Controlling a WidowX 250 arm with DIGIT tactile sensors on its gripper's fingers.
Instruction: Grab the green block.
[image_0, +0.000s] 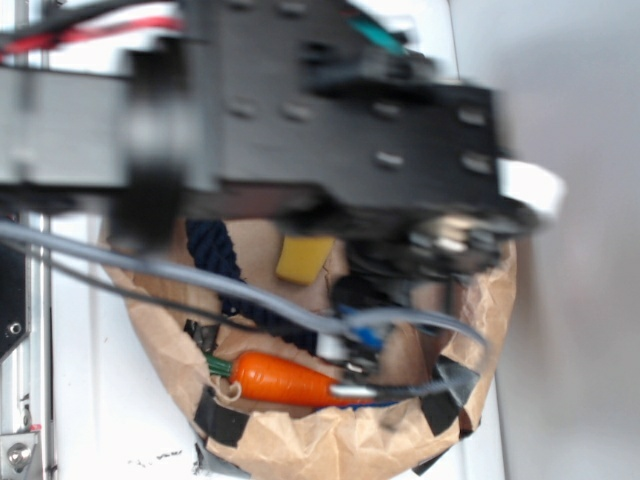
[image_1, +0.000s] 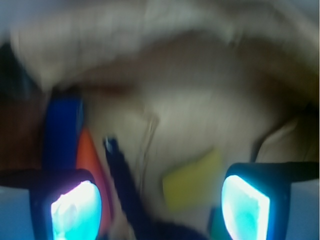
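While spread wide, gripper holds nothing.

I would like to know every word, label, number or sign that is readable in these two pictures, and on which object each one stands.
No text can be read in either view.
Black robot arm: no lettering shows; the picture is blurred.
Yellow sponge wedge, orange toy carrot, crumpled brown paper: no print visible.
Wrist view: too blurred; the gripper shows only glowing pads.

Colours in the paper basin

The sponge is yellow, the carrot orange with green top, the rope dark navy, the paper plain brown.
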